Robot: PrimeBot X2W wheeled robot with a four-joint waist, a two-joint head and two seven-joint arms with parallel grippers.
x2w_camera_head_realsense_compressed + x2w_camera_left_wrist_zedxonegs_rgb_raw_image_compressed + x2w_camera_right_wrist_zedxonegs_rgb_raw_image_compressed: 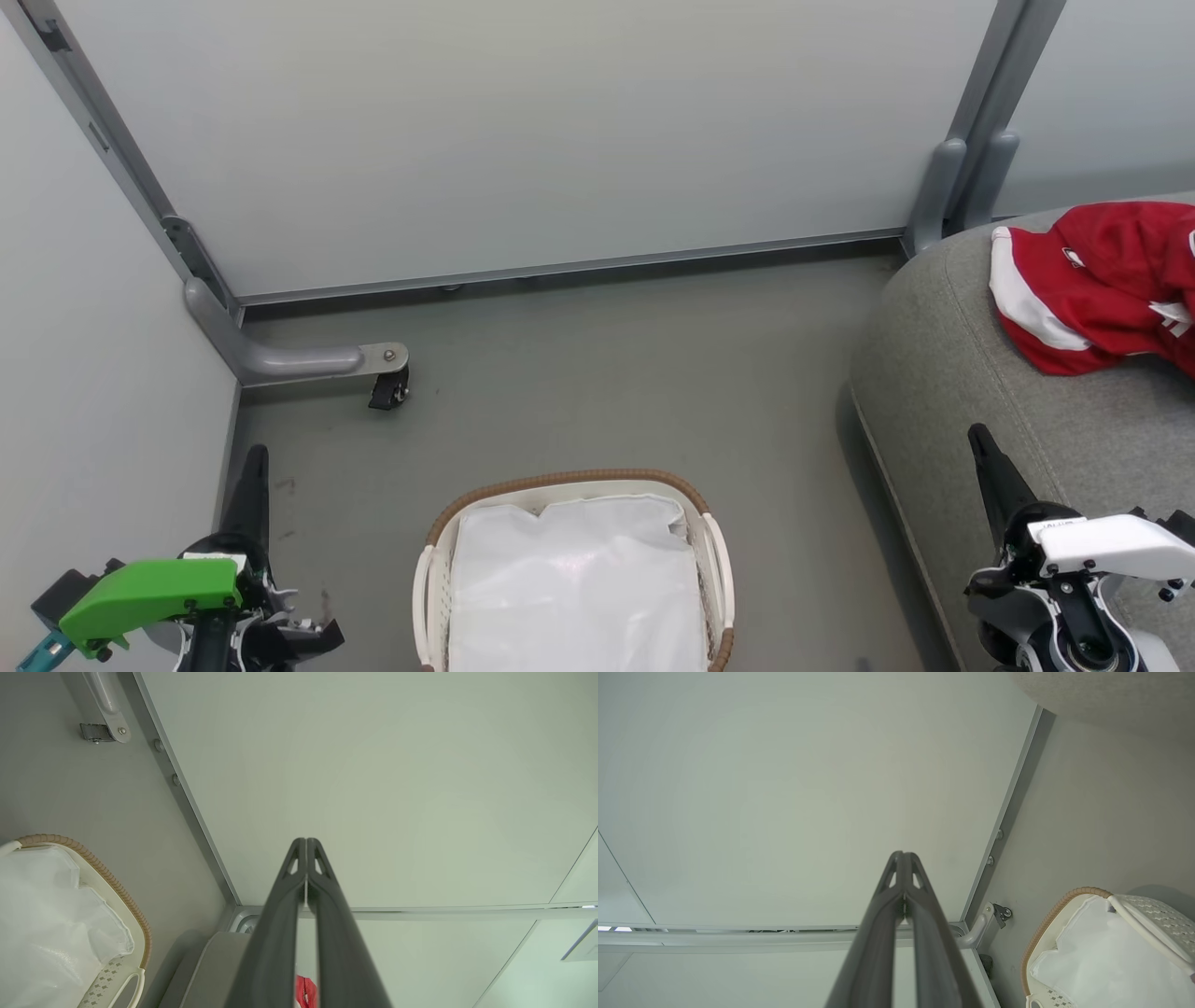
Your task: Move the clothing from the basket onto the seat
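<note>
The white basket [714, 560] with a brown woven rim stands on the floor at bottom centre, showing just its white liner inside. Red clothing [1102, 285] with white trim lies bunched on the grey seat [943, 373] at the right. My left gripper [254, 457] is shut and empty at the lower left, left of the basket, near the wall panel. At the lower right my right gripper [978, 437] is shut and empty over the seat's front edge. The left wrist view has the basket [135, 924], the seat [210, 970], a sliver of red clothing [304, 991] and the shut gripper [306, 841]. The right wrist view has the shut gripper [902, 854] and the basket [1045, 924].
Pale partition panels enclose the space at the back and left. A grey panel foot with a black caster [387, 387] juts onto the floor at the back left. Another panel post [952, 196] stands behind the seat. Bare grey floor lies between basket, panels and seat.
</note>
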